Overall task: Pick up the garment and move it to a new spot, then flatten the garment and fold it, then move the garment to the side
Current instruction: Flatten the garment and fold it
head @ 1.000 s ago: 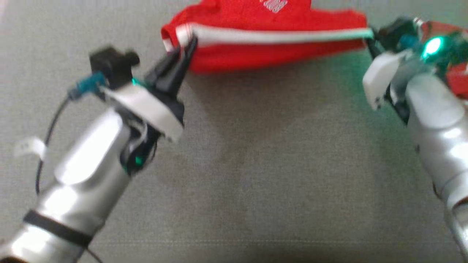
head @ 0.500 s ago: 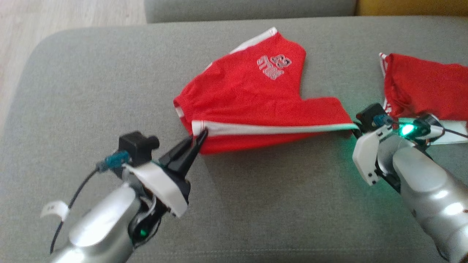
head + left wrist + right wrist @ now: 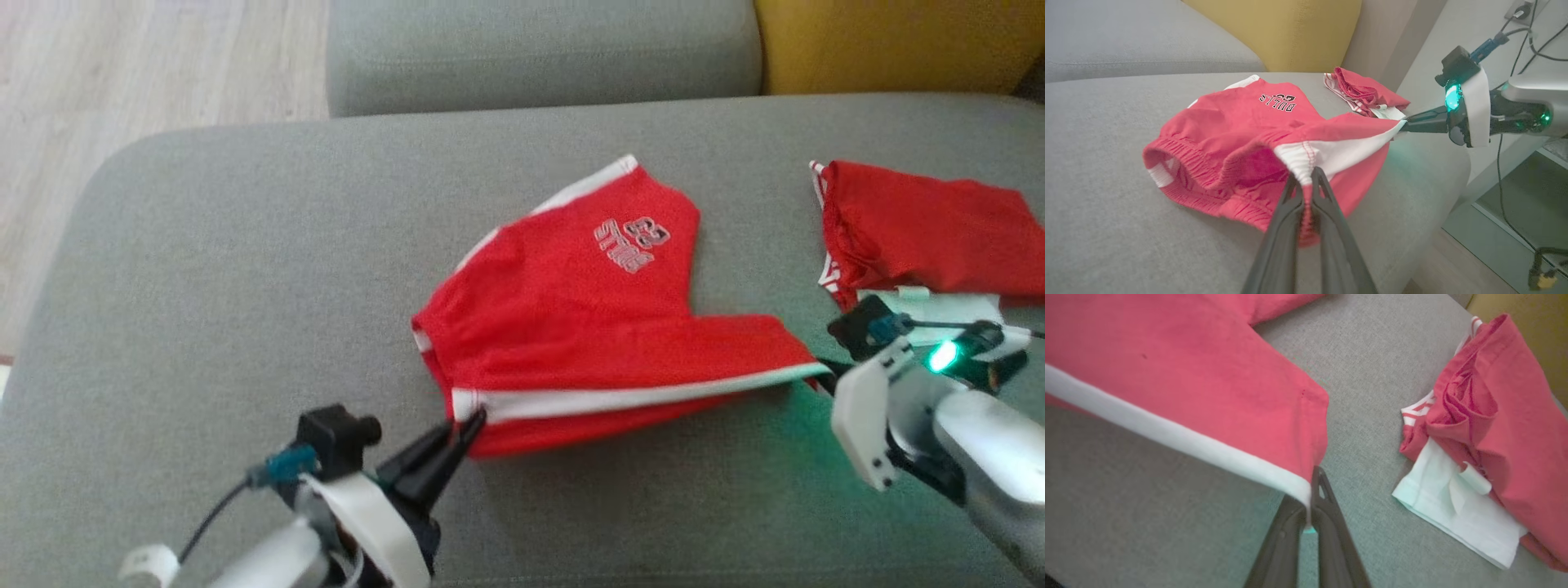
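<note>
Left wrist view: red shorts (image 3: pixel 1229 118) printed "BULLS"; left jaws clamp the waistband's white stripe, right jaws clamp its hem end.

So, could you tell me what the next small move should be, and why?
I would probably lower both hands together, keeping the tension, to lay the near edge down. The left hand pinches the red shorts at the waistband and the right hand at the leg hem, so the white stripe is stretched and lifted while the rest lies on the grey cushion.
</note>
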### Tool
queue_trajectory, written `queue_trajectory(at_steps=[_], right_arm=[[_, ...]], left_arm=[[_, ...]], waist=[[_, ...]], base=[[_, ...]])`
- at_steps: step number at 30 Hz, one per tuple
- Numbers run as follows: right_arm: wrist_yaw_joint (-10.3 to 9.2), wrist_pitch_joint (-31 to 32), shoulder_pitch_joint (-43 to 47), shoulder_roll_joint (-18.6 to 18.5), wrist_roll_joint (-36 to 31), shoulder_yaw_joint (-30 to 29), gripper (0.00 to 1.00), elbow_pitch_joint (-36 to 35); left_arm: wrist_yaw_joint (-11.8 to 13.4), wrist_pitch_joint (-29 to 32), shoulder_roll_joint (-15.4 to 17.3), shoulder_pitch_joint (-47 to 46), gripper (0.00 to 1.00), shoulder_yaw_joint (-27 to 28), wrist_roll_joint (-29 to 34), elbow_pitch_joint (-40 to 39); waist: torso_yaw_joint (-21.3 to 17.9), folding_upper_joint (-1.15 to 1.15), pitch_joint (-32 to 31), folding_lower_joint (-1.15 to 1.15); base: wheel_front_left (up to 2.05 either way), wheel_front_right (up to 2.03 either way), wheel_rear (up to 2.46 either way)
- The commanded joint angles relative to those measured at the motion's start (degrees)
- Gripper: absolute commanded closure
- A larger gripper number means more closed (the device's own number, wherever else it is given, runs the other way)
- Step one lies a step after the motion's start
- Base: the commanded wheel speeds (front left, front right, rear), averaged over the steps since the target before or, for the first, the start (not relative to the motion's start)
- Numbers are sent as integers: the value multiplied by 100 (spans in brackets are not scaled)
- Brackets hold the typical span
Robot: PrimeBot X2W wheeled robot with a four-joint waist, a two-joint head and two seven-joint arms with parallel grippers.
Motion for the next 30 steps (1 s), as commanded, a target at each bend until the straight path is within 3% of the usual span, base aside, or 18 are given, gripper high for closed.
queue_trajectory(at_steps=[1, 10, 20, 25, 30], right_arm=[[-5, 101, 72, -311, 104, -31, 100, -232], [-5, 900, 655, -1174, 475, -387, 100, -1629], [-5, 1143, 490, -1440, -259, -903, 100, -2419], [-5, 1263, 57, -1538, -558, -744, 100, -2480], [-5, 1236, -643, -1659, -686, -147, 100, -2245]], left_arm=[[7, -35, 163, -145, 100, 205, 22, -194], [7, -35, 123, 150, 100, 60, 49, -432], [7, -35, -71, -36, 100, 578, 80, -553], [7, -35, -210, -305, 100, 657, 89, -481], [7, -35, -466, -740, 100, 664, 90, -125]], waist=[[-1, 0, -83, 0], [79, 0, -137, 0], [338, 0, 86, 0], [517, 0, 292, 0], [767, 0, 642, 0]], base=[[0, 0, 0], [0, 0, 0], [0, 0, 0], [0, 0, 0], [0, 0, 0]])
